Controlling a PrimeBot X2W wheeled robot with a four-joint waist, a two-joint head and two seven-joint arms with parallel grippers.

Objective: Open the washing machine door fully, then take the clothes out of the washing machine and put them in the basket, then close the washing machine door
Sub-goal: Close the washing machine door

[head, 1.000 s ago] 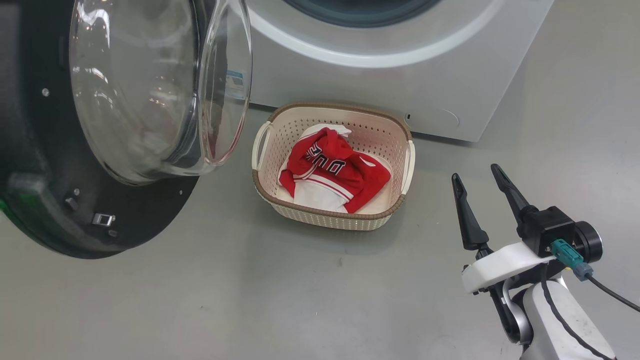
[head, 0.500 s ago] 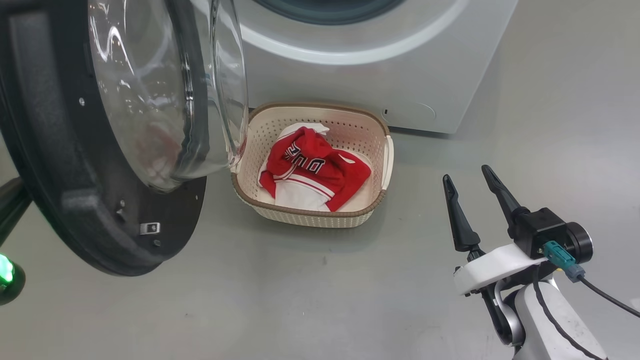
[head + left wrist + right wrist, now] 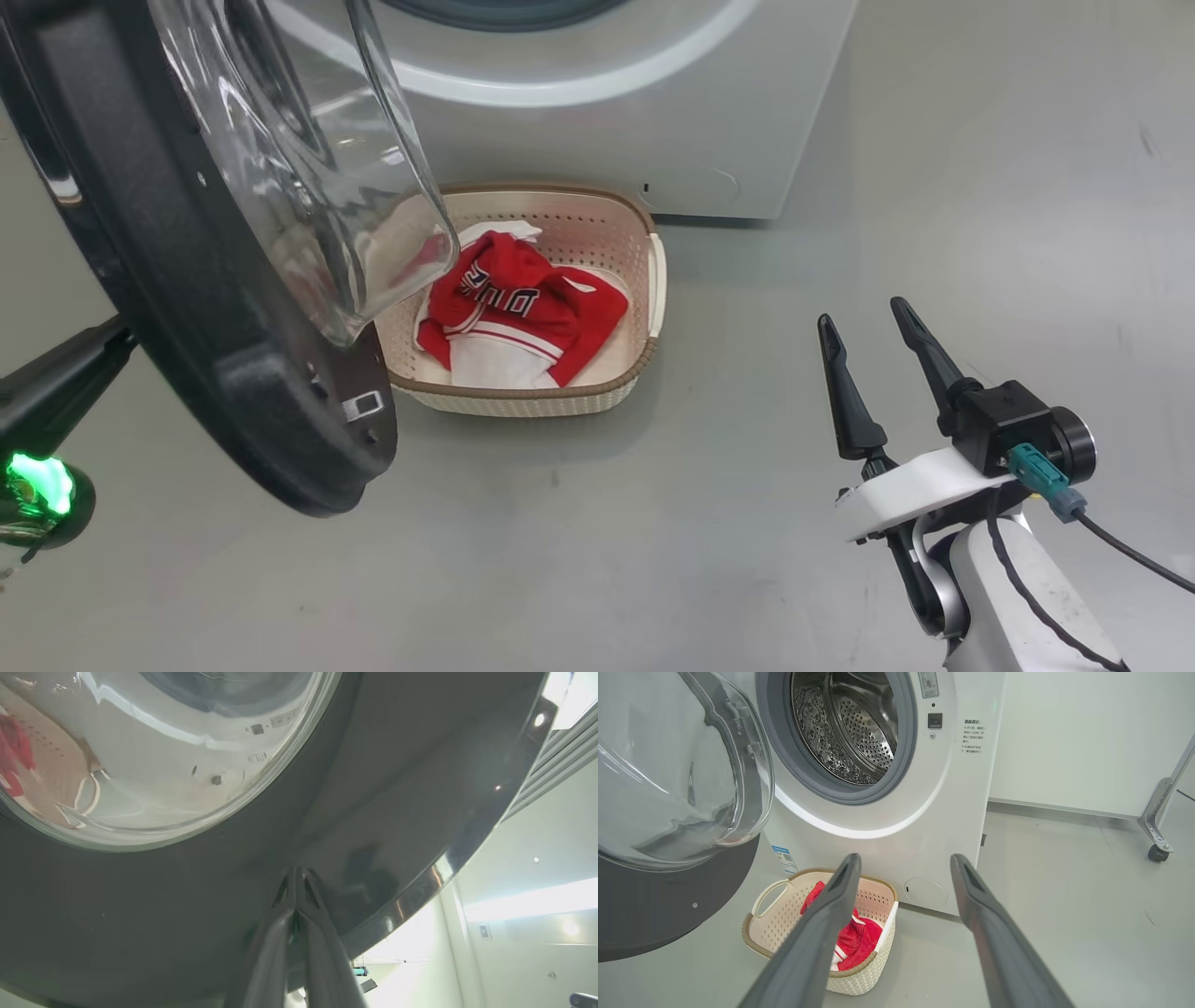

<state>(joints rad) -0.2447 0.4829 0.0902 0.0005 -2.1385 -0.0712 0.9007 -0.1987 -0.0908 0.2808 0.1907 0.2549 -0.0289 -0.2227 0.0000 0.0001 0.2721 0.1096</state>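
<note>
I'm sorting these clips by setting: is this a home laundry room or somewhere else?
Probably a lab or test bay rather than a home: the washing machine stands on a bare grey floor by a plain white wall, with a metal frame's caster nearby.

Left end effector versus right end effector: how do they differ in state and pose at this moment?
The left end effector is shut, fingers pressed together; the right end effector is open, fingers well apart. The left one's tips meet the black rim of the washing machine door; the right one hangs free above the floor, beside the basket, touching nothing. Shared: long dark fingers, nothing held.
</note>
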